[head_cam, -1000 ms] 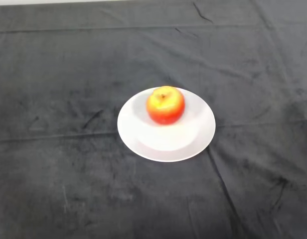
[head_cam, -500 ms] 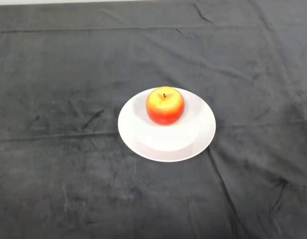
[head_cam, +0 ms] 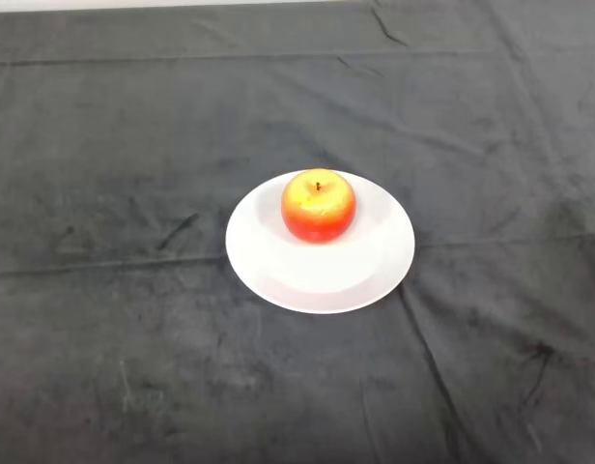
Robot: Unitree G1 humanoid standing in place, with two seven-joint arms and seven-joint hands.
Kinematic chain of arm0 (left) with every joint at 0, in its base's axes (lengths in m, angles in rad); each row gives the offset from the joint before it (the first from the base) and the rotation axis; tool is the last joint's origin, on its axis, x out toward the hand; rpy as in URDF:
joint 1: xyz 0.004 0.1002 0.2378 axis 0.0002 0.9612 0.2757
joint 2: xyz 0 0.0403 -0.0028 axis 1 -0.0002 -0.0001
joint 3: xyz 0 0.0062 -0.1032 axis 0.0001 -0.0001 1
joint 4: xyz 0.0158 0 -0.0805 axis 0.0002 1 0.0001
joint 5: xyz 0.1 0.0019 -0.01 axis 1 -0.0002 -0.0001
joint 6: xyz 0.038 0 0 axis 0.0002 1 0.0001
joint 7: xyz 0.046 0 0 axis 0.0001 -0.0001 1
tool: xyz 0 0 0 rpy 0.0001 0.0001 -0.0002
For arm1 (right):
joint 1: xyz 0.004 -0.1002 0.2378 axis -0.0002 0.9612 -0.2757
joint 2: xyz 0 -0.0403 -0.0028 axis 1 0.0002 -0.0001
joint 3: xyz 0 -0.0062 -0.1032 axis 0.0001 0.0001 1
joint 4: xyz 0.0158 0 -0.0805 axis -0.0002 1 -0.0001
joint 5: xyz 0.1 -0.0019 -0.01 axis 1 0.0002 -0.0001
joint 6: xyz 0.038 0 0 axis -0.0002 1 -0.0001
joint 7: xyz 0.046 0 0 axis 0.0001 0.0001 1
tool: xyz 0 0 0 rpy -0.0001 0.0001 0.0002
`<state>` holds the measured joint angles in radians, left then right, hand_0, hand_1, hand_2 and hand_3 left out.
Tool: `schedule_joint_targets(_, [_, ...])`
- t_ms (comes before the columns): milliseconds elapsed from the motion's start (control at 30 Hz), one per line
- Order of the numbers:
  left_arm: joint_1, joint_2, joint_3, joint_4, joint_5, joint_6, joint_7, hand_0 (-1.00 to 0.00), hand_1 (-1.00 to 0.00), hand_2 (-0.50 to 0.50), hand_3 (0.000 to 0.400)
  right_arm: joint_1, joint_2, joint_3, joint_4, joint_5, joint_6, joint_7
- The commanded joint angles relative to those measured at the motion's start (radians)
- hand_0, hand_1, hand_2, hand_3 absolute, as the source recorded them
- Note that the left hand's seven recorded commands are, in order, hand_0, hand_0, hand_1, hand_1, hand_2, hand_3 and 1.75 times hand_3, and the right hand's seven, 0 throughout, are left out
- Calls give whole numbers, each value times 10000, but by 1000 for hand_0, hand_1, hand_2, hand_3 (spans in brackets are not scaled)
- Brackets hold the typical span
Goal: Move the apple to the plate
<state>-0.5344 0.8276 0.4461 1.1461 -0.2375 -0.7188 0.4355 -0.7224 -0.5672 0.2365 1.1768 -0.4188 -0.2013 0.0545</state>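
A red and yellow apple (head_cam: 319, 205) sits upright, stem up, on the far part of a round white plate (head_cam: 317, 275). The plate lies on the dark cloth near the middle of the table.
The dark cloth (head_cam: 104, 319) covers the whole table, with creases running across it. The table's far edge (head_cam: 182, 5) shows as a pale strip at the top.
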Motion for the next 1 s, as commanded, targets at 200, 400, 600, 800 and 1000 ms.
schedule_joint_targets(200, [293, 832, 460, 529, -264, -143, 370, 0, 0, 0, 0, -69, -265, 11, 124, -52, -52, -78])
schedule_joint_targets(400, [126, 778, 526, 623, -181, 13, 642, 0, 0, 0, 0, -77, -264, 14, 141, -55, -60, -80])
schedule_joint_targets(600, [46, 718, 559, 646, -116, 91, 712, 0, 0, 0, 0, -83, -263, 16, 154, -57, -68, -83])
schedule_joint_targets(800, [12, 686, 584, 644, -62, 153, 657, 0, 0, 0, 0, -88, -263, 18, 164, -59, -74, -85])
schedule_joint_targets(1000, [11, 671, 609, 636, -17, 186, 581, 0, 0, 0, 0, -90, -262, 19, 170, -60, -78, -87])
